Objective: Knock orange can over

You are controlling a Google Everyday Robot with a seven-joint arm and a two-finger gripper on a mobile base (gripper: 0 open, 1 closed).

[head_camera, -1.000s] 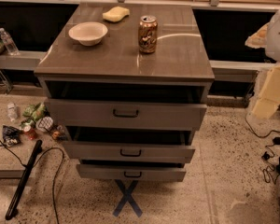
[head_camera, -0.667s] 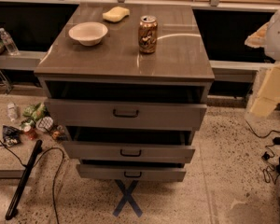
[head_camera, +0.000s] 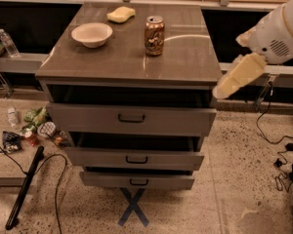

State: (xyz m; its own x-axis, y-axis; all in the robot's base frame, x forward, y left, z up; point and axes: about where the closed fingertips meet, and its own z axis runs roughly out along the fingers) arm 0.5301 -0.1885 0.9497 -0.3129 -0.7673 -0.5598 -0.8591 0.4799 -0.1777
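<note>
We are seeing a round white bowl (head_camera: 92,34) sitting left on the grey-brown cabinet top (head_camera: 185,62), with a yellow sponge (head_camera: 121,14) behind it. Right of both, the small orange-brown metal can (head_camera: 154,35) is standing upright, long axis vertical, its pale label unreadable. Beyond the right edge, the cream gripper (head_camera: 234,79) is hanging, well apart from the can; it is fully open.

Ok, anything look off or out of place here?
All three grey drawers stand partly open, and wrappers and bottles litter the floor left of the cabinet. The orange-brown metal can stands upright; the gripper hangs off the cabinet's right edge.
</note>
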